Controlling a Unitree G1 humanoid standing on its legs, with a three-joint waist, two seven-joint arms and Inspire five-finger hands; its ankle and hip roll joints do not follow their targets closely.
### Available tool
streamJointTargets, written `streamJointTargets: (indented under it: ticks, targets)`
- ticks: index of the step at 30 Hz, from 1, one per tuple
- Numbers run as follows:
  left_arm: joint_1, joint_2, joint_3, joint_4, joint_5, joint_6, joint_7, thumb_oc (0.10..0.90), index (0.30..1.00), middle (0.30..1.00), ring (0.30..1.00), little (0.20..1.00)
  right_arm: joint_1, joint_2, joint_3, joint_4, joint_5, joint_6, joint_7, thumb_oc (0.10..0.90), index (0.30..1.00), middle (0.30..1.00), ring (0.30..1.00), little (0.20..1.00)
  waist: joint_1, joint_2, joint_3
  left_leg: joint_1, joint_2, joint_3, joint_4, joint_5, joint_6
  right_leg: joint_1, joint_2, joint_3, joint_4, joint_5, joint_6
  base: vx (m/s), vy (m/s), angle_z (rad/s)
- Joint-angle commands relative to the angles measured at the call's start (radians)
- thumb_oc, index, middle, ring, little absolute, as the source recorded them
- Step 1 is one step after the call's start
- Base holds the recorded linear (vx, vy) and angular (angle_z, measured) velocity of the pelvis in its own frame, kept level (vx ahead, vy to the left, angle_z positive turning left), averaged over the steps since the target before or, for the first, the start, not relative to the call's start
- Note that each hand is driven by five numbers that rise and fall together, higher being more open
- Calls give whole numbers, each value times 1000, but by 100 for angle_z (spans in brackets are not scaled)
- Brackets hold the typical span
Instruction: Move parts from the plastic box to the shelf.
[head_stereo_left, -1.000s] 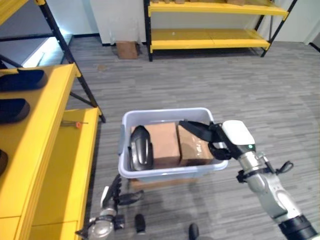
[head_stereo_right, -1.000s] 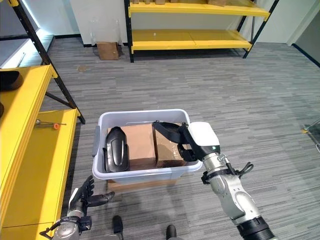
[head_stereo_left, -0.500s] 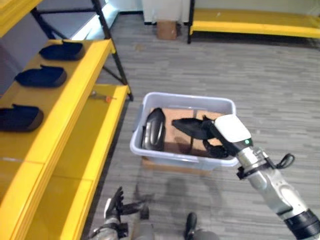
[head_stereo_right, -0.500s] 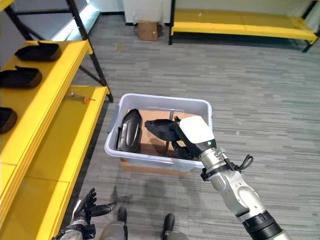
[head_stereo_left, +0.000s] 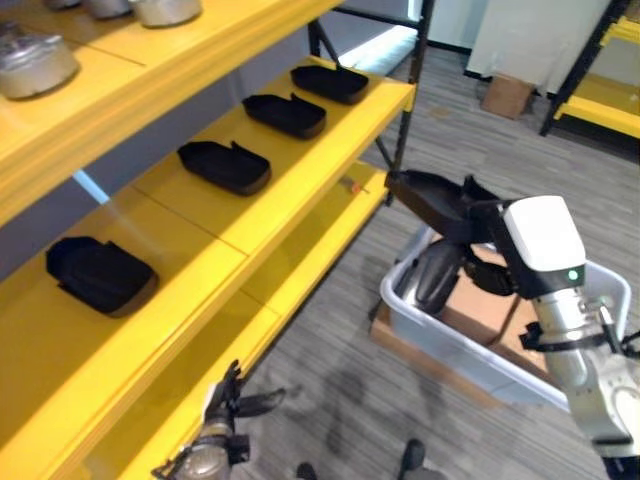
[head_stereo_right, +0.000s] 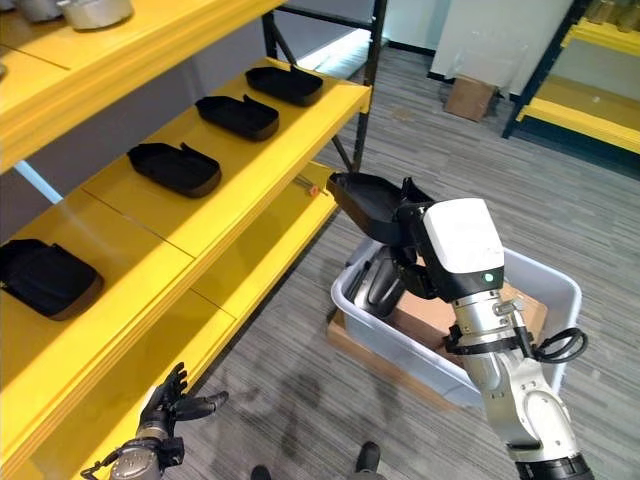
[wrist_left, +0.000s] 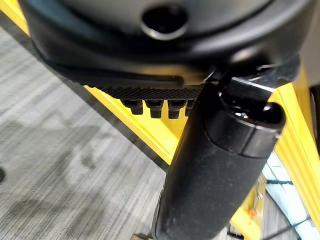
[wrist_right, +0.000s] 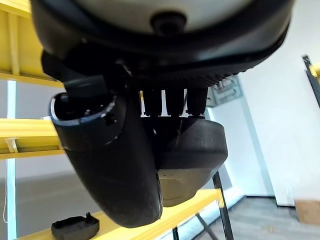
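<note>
My right hand (head_stereo_left: 487, 228) is shut on a black moulded part (head_stereo_left: 428, 198), held in the air above a corner of the pale plastic box (head_stereo_left: 452, 342), on the side toward the yellow shelf (head_stereo_left: 250, 235). The right wrist view shows thumb and fingers curled round that part (wrist_right: 196, 150). A second black part (head_stereo_left: 437, 279) leans inside the box. Several similar black parts lie in a row on the shelf's middle level, among them one (head_stereo_left: 224, 166) at the centre and one (head_stereo_left: 99, 274) nearest me. My left hand (head_stereo_left: 228, 402) hangs low by the shelf's bottom level, open, holding nothing.
Brown cardboard (head_stereo_left: 483, 322) lines the box, which sits on a flat cardboard piece (head_stereo_left: 415, 350) on the grey floor. Metal pots (head_stereo_left: 35, 60) stand on the upper shelf level. A small carton (head_stereo_left: 505, 95) and another yellow rack (head_stereo_left: 603, 98) are far behind.
The camera has swung left toward the shelf. My right hand has risen from inside the box with the black part and now holds it above the box's shelf-side corner.
</note>
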Motion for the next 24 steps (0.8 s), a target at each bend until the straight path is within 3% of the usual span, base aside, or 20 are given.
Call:
streamJointTargets:
  ticks: [1, 16, 24]
  targets:
    - [-49, 13, 2, -30, 40, -58, -4, 900, 1000, 1000, 1000, 1000, -135, -31, -96, -101, -32, -10, -111, 400, 300, 300, 300, 300, 4, -21, -89, 85, 43, -8, -142, 43, -15, -48, -36, -6, 69, -37, 130, -70, 147, 14]
    - [-18, 15, 26, -57, 73, -70, -5, 900, 1000, 1000, 1000, 1000, -246, 5, 17, -129, -107, -13, -57, 400, 300, 300, 300, 300, 51, -57, -94, 50, -102, -67, -142, 3, 65, -53, -161, -2, 41, 105, 209, -44, 131, 4]
    - [-24, 23, 38, -70, 96, -71, -2, 900, 1000, 1000, 1000, 1000, -309, -2, 48, -131, -150, -2, -46, 400, 300, 300, 300, 300, 66, -75, -94, 50, -155, -83, -142, -8, 94, -44, -214, -9, 37, 177, 228, -21, 114, 9]
